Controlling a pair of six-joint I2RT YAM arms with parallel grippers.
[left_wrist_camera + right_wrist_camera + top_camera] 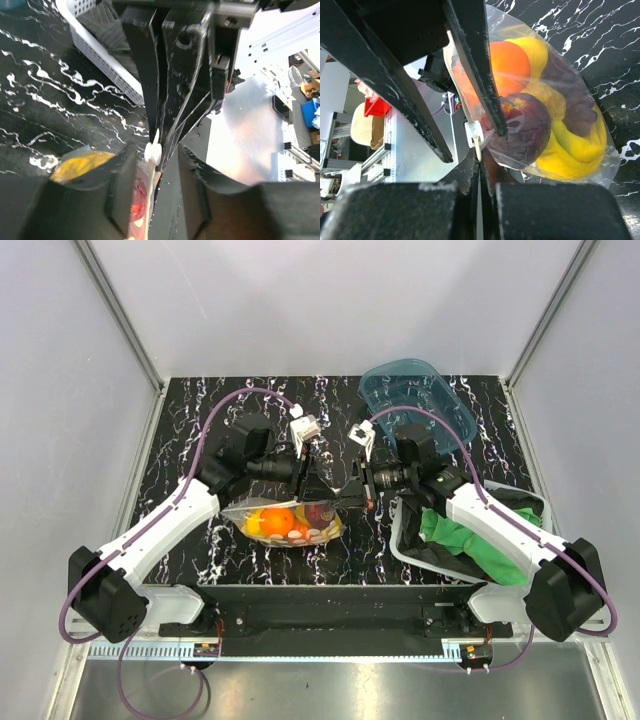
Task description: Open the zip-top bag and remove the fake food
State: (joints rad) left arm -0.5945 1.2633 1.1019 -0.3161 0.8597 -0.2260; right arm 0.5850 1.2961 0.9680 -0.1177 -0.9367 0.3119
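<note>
The zip-top bag (325,531) hangs from my right gripper over the table's front middle, sagging with the fake food inside. An orange fruit (507,62), a dark purple fruit (530,125) and yellow bananas (570,150) show through the plastic. My right gripper (480,157) is shut on the end of the bag's zip strip, just past the white slider (474,134). My left gripper (157,160) stands open astride the same strip, with the slider (154,152) between its fingers and close to the left one. From above, the left gripper (303,480) and right gripper (355,490) nearly meet.
A translucent blue tub (415,400) lies tilted at the back right. A white basket (402,540) holding a green cloth (465,540) stands under the right arm at the front right; its slotted wall (100,55) shows behind the fingers. Grey walls enclose the black marbled table (180,440).
</note>
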